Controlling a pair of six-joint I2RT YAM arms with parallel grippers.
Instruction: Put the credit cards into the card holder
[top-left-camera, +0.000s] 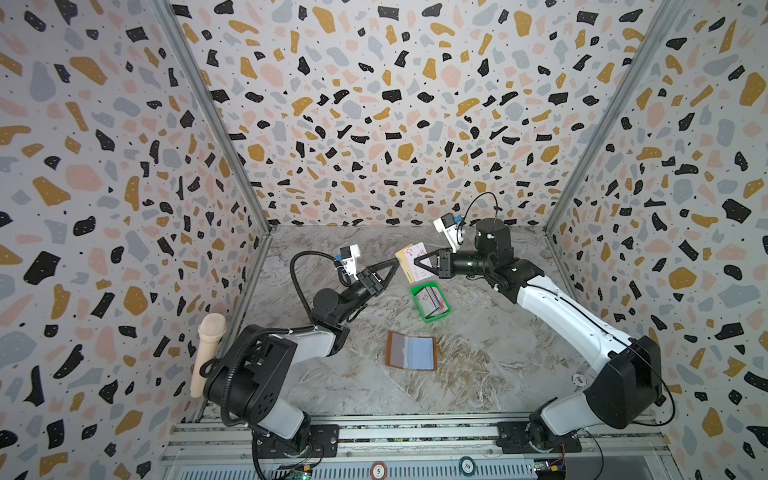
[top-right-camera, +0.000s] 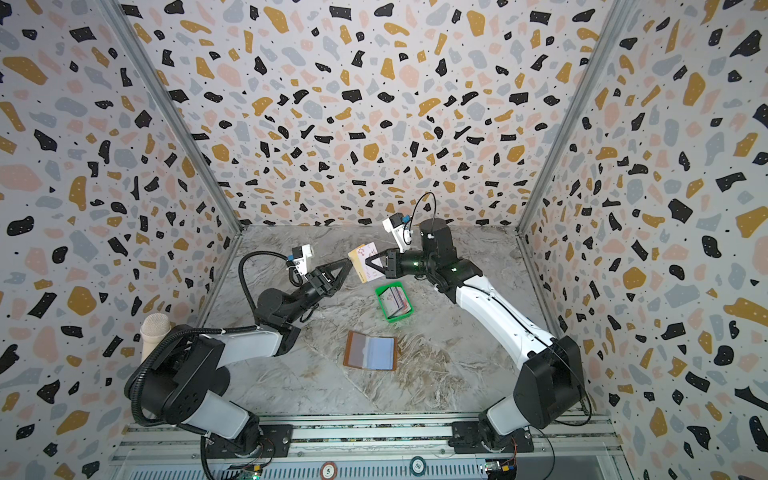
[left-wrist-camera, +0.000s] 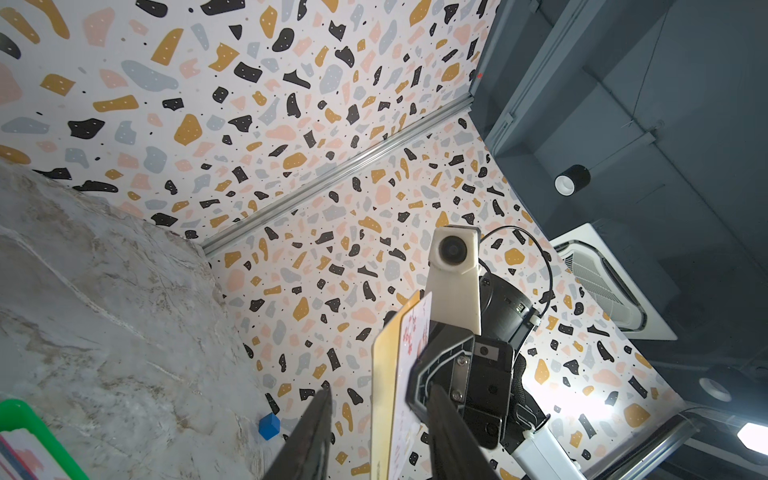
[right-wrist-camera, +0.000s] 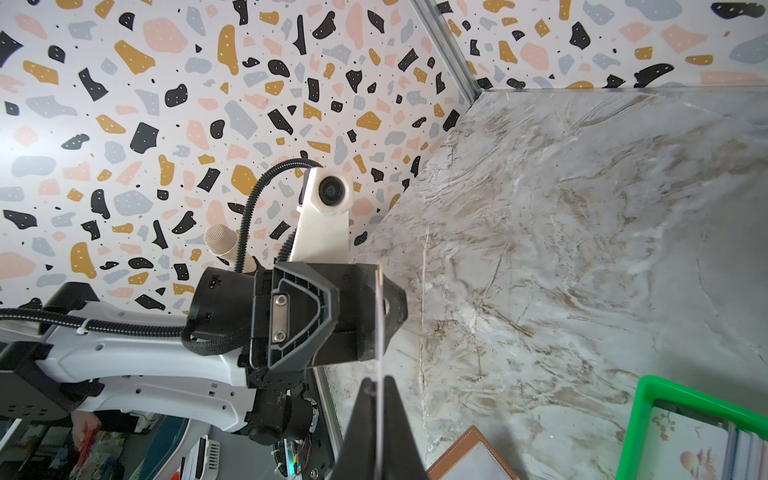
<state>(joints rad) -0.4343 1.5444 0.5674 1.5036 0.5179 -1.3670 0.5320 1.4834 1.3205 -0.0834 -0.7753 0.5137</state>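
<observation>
Two credit cards, a yellow one (top-left-camera: 404, 258) (left-wrist-camera: 384, 374) and a white floral one (top-left-camera: 422, 253) (left-wrist-camera: 413, 332), hang in the air over the back of the table. My right gripper (top-left-camera: 415, 264) (top-right-camera: 367, 263) (right-wrist-camera: 378, 384) is shut on them; its wrist view shows them edge-on (right-wrist-camera: 379, 332). My left gripper (top-left-camera: 395, 262) (top-right-camera: 348, 261) (left-wrist-camera: 379, 392) faces it, open, with its jaws on either side of the cards' free edge. More cards lie stacked in a green tray (top-left-camera: 415, 296) (top-right-camera: 380, 294) (right-wrist-camera: 640, 415). The tan card holder (top-left-camera: 411, 351) (top-right-camera: 371, 353) (right-wrist-camera: 469, 457) lies open on the table nearer the front.
A small blue cube (left-wrist-camera: 269, 426) rests on the table against the right wall. A beige microphone (top-left-camera: 210, 353) (top-right-camera: 154, 332) stands at the left wall behind the left arm. Poker chips (top-left-camera: 378, 471) lie on the front rail. The booth's walls close in three sides.
</observation>
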